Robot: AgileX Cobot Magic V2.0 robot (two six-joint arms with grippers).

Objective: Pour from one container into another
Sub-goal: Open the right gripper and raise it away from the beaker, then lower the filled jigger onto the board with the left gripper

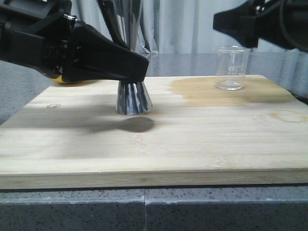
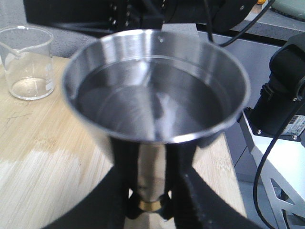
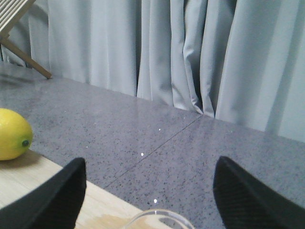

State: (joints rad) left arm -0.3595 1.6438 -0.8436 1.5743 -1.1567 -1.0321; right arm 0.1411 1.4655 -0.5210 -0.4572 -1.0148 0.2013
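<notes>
The steel jigger [image 1: 134, 98] is held upright above the bamboo board [image 1: 144, 154], left of centre. My left gripper [image 1: 137, 70] is shut on its narrow waist; in the left wrist view the black fingers [image 2: 183, 181] pinch the stem just above the gold band, below the wide cup [image 2: 157, 90], which seems to hold clear liquid. The glass beaker [image 1: 231, 67] stands upright at the back right of the board and looks empty; it also appears in the left wrist view [image 2: 29, 62]. My right gripper [image 1: 226, 23] hovers open above it, and only the beaker's rim [image 3: 159, 219] shows between its fingertips [image 3: 150, 191].
A yellow lemon [image 3: 12, 133] lies at the board's back left, mostly hidden behind my left arm [image 1: 61, 79]. A darker wet patch [image 1: 207, 91] spreads on the board around the beaker. Grey stone counter [image 1: 144, 211] surrounds the board; curtains hang behind.
</notes>
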